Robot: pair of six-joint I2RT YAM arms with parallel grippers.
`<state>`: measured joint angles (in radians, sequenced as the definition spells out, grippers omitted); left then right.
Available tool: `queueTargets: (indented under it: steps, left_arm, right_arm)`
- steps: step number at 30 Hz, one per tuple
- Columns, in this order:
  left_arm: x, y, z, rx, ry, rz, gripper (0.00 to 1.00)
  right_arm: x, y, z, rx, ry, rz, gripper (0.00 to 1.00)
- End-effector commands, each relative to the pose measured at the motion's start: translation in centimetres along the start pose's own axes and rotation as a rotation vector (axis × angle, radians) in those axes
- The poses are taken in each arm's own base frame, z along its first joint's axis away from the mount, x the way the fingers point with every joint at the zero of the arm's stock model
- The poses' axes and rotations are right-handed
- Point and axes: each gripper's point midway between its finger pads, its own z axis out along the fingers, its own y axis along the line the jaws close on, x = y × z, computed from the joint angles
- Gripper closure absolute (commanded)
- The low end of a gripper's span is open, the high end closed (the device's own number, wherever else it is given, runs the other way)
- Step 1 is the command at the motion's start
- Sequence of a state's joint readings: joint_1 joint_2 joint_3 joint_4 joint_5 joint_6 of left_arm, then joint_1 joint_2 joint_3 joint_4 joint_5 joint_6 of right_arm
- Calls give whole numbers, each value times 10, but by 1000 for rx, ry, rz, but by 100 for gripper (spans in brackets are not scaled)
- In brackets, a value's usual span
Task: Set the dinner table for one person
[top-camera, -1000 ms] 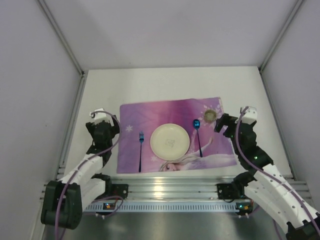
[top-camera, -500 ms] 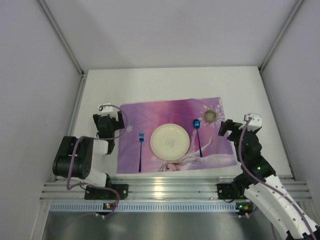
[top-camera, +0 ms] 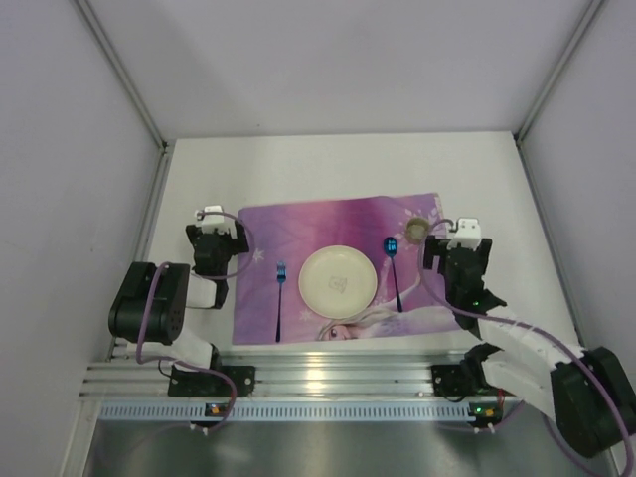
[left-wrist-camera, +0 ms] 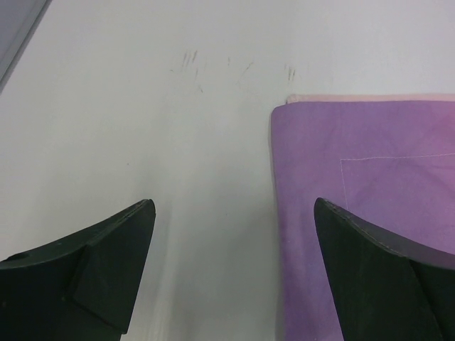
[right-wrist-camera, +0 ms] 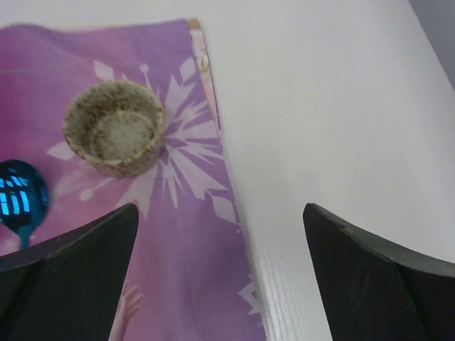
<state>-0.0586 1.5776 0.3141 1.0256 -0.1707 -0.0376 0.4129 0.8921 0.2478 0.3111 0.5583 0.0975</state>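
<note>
Dinner table (top-camera: 348, 164) carries one placemat (top-camera: 328, 221), one plate (top-camera: 338, 277), one fork (top-camera: 280, 298), one spoon (top-camera: 394, 266), one cup (top-camera: 417, 230). My left gripper (left-wrist-camera: 233, 206) and right gripper (right-wrist-camera: 219, 209) both gape wide, holding nothing.

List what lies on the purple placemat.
On the placemat: a cream plate mid-mat, a fork left of it, a blue spoon right of it, a speckled cup at the far right corner. The print beneath them is partly visible.

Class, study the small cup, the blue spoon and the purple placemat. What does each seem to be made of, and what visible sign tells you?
Cup: speckled tan, matte; probably stoneware. Spoon: glossy blue with bright reflections; likely coated metal. Placemat: thin printed sheet lying flat; plastic or fabric, unclear.
</note>
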Motion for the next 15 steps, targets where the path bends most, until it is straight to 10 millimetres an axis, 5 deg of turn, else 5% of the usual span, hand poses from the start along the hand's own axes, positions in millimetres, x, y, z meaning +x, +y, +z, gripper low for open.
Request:
queueTargets:
  steps: [1,11,15]
  left_arm:
    - [-21,-2,2,17,-84,-14,1]
    - [-21,-2,2,19,-86,-14,1]
    - [-21,-2,2,17,-84,-14,1]
  right_arm:
    - [-21,2,25,0,-103,5,0]
    - [-46,5,85,-80,-184,-122,3]
    - [-48,-19,91,-44,-208,7,1]
